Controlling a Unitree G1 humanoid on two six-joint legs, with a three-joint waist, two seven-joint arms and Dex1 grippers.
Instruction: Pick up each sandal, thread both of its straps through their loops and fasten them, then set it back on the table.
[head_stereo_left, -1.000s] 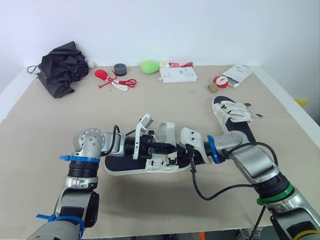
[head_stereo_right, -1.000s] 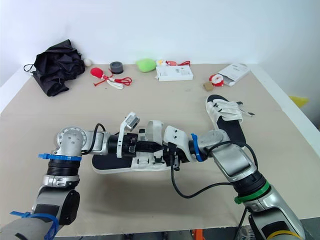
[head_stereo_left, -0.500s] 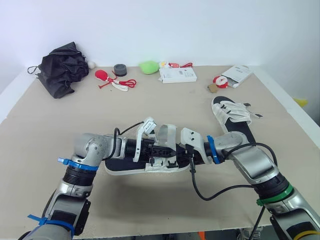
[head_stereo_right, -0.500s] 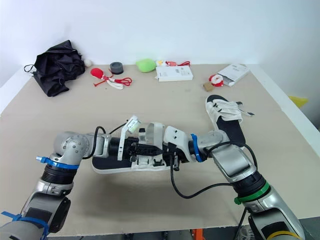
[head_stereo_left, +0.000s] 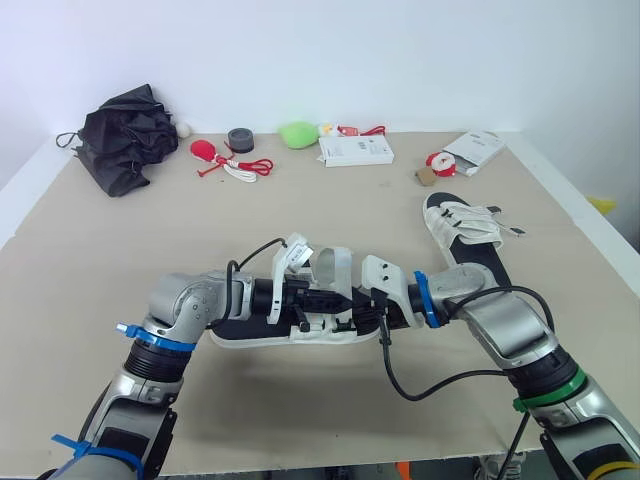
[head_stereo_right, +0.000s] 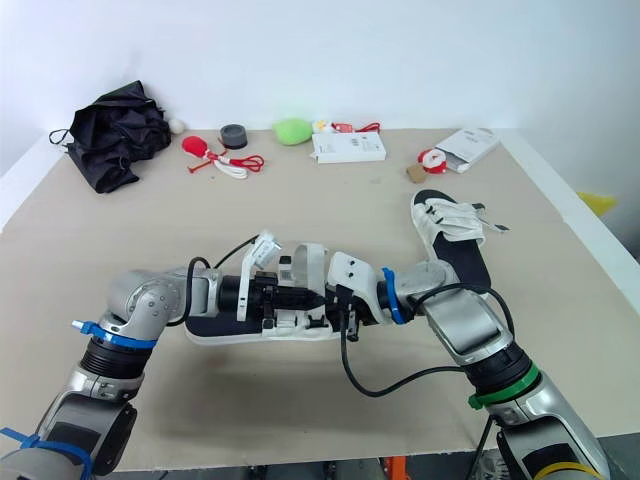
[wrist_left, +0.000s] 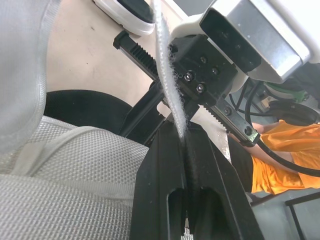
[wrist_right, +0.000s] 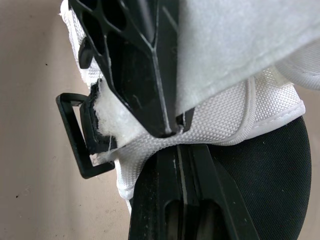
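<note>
A white-strapped sandal with a black sole (head_stereo_left: 236, 331) lies at the middle of the table, between my two grippers. My left gripper (head_stereo_left: 318, 298) is shut on a thin white strap (wrist_left: 169, 95), seen edge-on between its fingers. From the other side my right gripper (head_stereo_left: 348, 318) is shut on the white mesh webbing (wrist_right: 220, 117) beside a black loop (wrist_right: 75, 135). The two grippers' fingers almost touch over the sandal's straps. The second sandal (head_stereo_left: 464, 232), with its straps undone, rests flat at the right.
Along the far edge sit a black folded umbrella (head_stereo_left: 120, 135), red and white cords (head_stereo_left: 228, 162), a tape roll (head_stereo_left: 240, 136), a green object (head_stereo_left: 298, 132), a white box (head_stereo_left: 356, 150) and a packet (head_stereo_left: 473, 150). A person in orange (wrist_left: 280, 165) is at the near edge of the table.
My left arm's elbow has swung lower and outward, turning the wrist while still pinching the strap. The sandal and the right arm have hardly moved.
</note>
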